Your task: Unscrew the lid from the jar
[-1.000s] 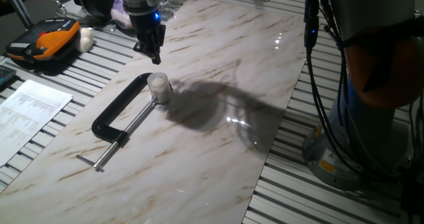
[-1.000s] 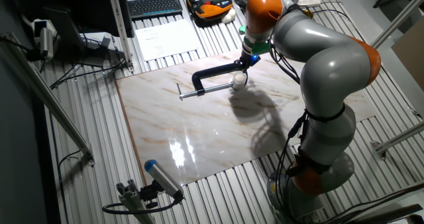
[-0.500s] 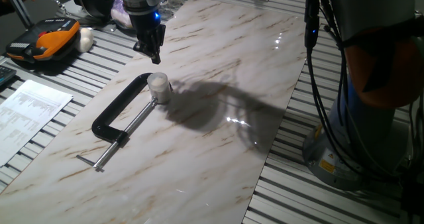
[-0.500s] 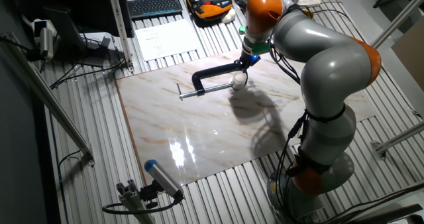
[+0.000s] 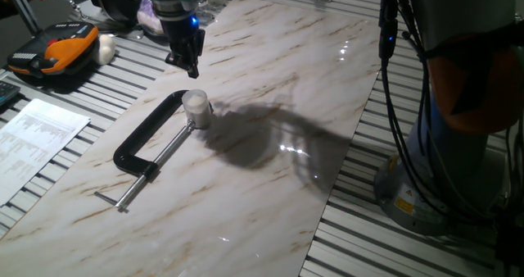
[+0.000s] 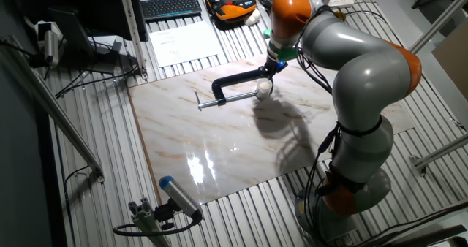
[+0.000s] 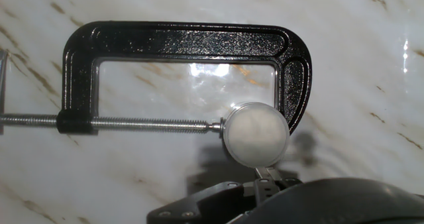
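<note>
The lid point(image 7: 256, 133) is still on the jar point(image 5: 196, 115) held in the black clamp point(image 7: 185, 45), and the fingers point(image 5: 190, 67) hover above, empty, fully shut.

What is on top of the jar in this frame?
The white lid sits on the jar, which is held in the black C-clamp. In the hand view the lid covers the jar entirely, so its contents cannot be seen. The gripper hangs above, not touching.

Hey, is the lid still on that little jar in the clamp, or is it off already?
On. The lid sits flat atop the jar, which is held in the black C-clamp; the gripper hangs above, apart from it.
</note>
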You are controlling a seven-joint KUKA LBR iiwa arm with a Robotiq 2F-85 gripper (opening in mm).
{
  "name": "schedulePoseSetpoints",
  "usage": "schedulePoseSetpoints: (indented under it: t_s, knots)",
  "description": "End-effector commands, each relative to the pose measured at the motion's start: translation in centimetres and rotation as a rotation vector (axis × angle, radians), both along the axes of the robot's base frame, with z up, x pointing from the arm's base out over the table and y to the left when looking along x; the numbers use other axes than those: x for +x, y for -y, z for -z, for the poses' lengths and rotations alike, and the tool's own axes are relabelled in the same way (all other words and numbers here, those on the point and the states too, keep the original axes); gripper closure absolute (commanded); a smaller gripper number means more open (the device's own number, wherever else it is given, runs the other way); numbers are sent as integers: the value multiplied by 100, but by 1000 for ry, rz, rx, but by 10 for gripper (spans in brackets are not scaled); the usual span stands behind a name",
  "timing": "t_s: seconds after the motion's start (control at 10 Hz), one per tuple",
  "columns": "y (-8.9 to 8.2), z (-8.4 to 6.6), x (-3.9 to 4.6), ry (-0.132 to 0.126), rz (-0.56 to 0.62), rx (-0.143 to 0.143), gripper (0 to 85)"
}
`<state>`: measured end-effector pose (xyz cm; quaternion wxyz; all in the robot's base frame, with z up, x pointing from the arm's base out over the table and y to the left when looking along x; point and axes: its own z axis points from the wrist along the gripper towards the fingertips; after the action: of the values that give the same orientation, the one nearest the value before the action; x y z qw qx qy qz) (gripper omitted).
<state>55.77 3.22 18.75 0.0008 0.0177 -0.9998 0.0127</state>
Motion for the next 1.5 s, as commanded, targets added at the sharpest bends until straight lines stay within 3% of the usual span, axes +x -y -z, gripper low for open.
schedulePoseSetpoints:
  t_s: [0.0,1.4]
  knots:
    - [0,0,0,-4,4,5,850]
    - [-3,30,-6,-33,40,39,850]
